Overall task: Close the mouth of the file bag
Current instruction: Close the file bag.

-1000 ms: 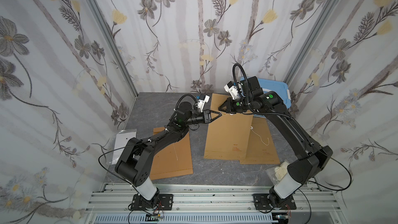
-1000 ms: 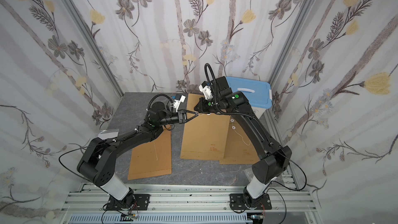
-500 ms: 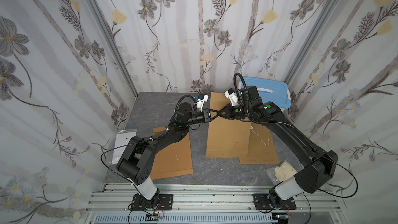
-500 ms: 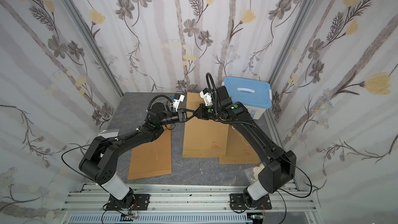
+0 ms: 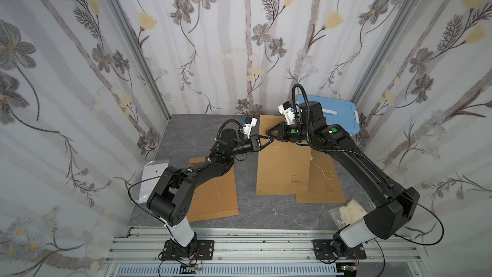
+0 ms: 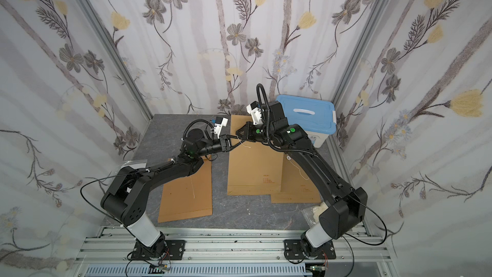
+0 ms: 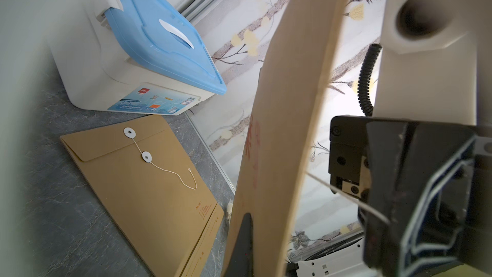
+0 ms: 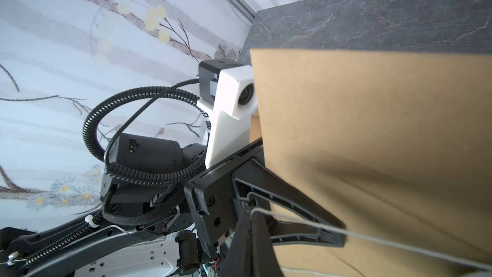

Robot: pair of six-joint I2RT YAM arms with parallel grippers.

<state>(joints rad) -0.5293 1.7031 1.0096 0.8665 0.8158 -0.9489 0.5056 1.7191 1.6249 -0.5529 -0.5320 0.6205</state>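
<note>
**Step in hand: tying the mouth shut**
- File bag (image 5: pixel 282 166), kraft, in the middle of the desk (image 5: pixel 202 129) with its mouth toward the far edge. Its flap (image 7: pixel 287 102) is raised off the bag.
- Left gripper (image 5: pixel 264 141): jaws pinched together, apparently on the edge of the flap.
- Right gripper (image 5: pixel 269 132): jaws pinched together, apparently on the string (image 7: pixel 319 179), which runs taut between the two arms.
- Handling, as judged: lay the flap flat over the mouth first and hold it down. Then wind the string round the fastening disc under light, even tension. The cord is thin and may slip out or strain its anchor if tugged. The two sets of jaws sit almost touching, so keep the winding loop small and clear of the left one.

**Count, largest first**
- Desk: 1
- Arms: 2
- Storage box (image 5: pixel 338 113), blue lid, far right corner: 1
- File bags: 3. These are the one above, a second (image 5: pixel 324 182) partly under its right side, and a third (image 5: pixel 215 195) toward the near left under the left arm.
- Plastic packets: 2, a sleeve (image 5: pixel 151 171) at the left edge and a pouch (image 5: pixel 348 210) at the near right corner.
- Strings: 3, one per bag
- White discs (image 7: pixel 129 132) seen on the second bag: 2
</note>
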